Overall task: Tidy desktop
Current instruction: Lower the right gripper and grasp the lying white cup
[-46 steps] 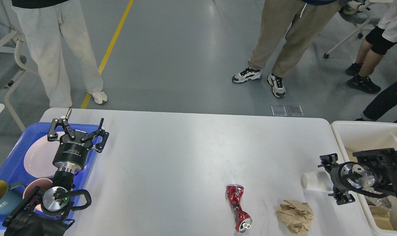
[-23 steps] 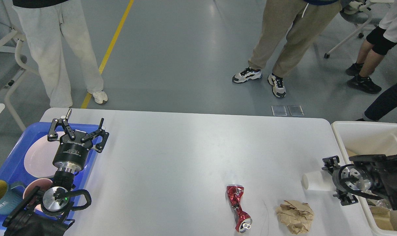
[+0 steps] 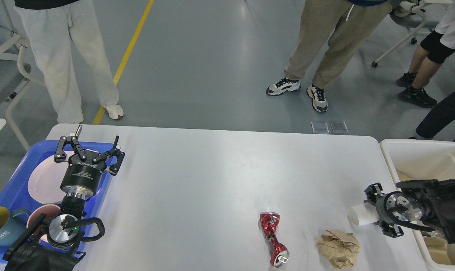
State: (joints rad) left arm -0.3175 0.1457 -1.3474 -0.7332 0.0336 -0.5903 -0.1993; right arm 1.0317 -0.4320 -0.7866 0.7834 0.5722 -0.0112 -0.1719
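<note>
White bench [image 3: 212, 177] spanning the middle of the view. On its near right part: a crushed red can [image 3: 273, 239], a crumpled brown paper wad [image 3: 338, 248] to its right, and a white paper cup [image 3: 359, 215] lying on its side. Right end effector [image 3: 376, 210] grasps the cup's right end, beside the white bin [image 3: 419, 154]. Left end effector [image 3: 88, 152], fingers spread and empty, hovers over the blue tray [image 3: 13, 184] holding a plate [image 3: 43, 184] and mug [image 3: 0, 226].
</note>
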